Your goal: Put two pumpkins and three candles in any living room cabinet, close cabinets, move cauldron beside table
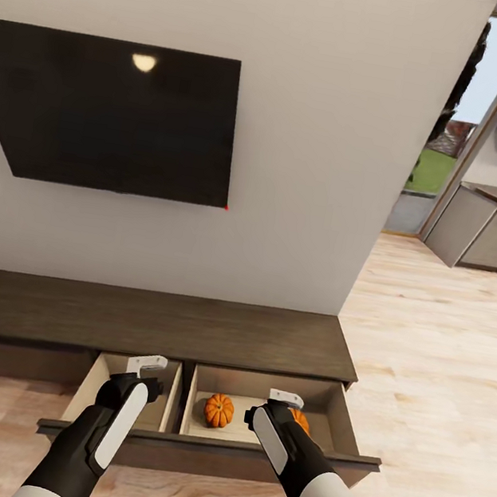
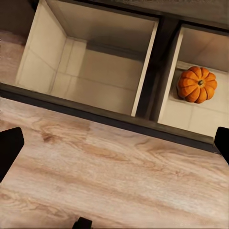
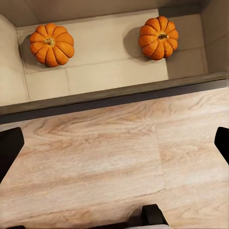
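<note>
Two pumpkins lie in the right-hand compartment of the cabinet's (image 1: 187,327) pulled-out drawer (image 1: 206,452): one pumpkin (image 1: 218,410) near the compartment's left wall, the other pumpkin (image 1: 300,419) toward its right side, partly hidden in the head view behind the right gripper (image 1: 285,399). In the right wrist view both sit upright on the pale floor of the drawer, well apart, close to the back wall. The left compartment lies beside them across a divider. The left gripper (image 1: 147,362) hangs over the floor in front of that left compartment, the right gripper in front of the right one; both pairs of fingers are spread apart and hold nothing. Above the cabinet a dark television (image 1: 113,114) hangs on the wall, and a wooden floor (image 1: 437,377) runs to the right.
</note>
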Robot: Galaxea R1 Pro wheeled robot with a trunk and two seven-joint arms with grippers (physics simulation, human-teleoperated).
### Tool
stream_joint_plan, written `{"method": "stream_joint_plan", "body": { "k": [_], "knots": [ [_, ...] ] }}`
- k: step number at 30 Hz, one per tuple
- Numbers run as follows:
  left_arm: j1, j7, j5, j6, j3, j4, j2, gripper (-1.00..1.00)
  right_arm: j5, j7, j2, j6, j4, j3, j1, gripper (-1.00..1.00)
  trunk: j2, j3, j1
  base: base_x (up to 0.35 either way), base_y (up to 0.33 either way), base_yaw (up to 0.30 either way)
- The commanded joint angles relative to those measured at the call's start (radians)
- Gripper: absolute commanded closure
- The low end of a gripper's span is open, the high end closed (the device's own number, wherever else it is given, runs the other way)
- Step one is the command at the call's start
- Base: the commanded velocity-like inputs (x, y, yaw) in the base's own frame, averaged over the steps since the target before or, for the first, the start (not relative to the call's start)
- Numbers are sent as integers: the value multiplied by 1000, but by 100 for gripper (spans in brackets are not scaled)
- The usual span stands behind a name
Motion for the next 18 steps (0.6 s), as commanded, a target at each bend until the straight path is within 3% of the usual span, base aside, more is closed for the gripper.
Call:
{"method": "stream_joint_plan", "body": {
  "k": [1, 4, 11, 18],
  "knots": [
    [0, 0, 0, 0, 0, 0, 0, -100, 0, 0, 0, 0, 0, 0, 0, -100, 7, 3, -4, -132, 0, 0],
    [0, -1, 0, 0, 0, 0, 0, -100, 0, 0, 0, 0, 0, 0, 0, -100, 28, 13, -15, -226, 0, 0],
    [0, -1, 0, 0, 1, 0, 1, -100, 0, 0, 0, 0, 0, 0, 0, -100, 28, 13, -15, -245, 0, 0],
    [0, 1, 0, 0, -1, -2, 1, -100, 0, 0, 0, 0, 0, 0, 0, -100, 28, 13, -15, -70, 0, 0]
  ]
}}
